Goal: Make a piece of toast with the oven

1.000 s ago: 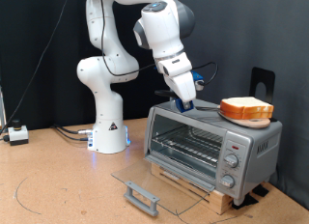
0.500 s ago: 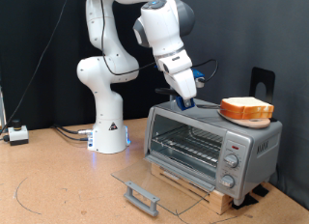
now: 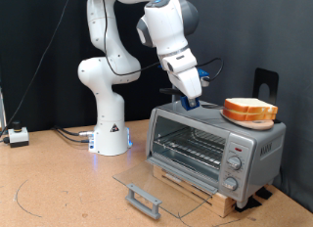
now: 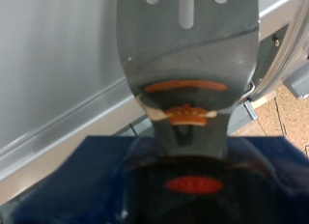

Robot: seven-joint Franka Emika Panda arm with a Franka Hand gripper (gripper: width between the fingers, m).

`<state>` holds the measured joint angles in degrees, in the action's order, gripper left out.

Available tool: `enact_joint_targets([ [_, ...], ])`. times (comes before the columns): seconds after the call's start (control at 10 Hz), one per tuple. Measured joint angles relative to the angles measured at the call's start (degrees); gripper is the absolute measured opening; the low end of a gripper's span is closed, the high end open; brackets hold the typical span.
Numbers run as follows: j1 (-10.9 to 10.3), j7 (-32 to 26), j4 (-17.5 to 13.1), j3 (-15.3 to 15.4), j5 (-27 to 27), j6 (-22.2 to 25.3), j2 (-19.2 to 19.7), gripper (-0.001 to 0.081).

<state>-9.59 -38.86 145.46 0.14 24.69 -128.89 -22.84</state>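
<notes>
Brown tabletop (image 3: 59, 183) fills my exterior view, with a black curtain behind the white arm's base. On a low wooden stand sits the oven (image 3: 215, 149), a boxy silver toaster oven with two knobs down its panel on the exterior view's right. Its long axis runs left to right in that view, mouth facing the camera, and its glass door (image 3: 147, 186) lies folded flat on the table, grey bar handle nearest the bottom edge; I can see the wire rack inside. Two slices of bread (image 3: 250, 110), pale tan with a darker crust, lie stacked on a pinkish-beige plate (image 3: 248, 119) on the oven's roof, toward the right end. My gripper (image 3: 192, 102) hangs just above the roof's left part. From the wrist view it grips a metal spatula (image 4: 189, 60) by its dark handle, blade lying over the silver roof; how wide the jaws stand I cannot tell
</notes>
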Motion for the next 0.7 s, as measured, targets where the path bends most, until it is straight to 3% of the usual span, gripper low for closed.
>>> enact_joint_targets([
  [0.7,-2.2,2.7,0.0,4.8,4.5,-2.4,0.9,0.0395],
])
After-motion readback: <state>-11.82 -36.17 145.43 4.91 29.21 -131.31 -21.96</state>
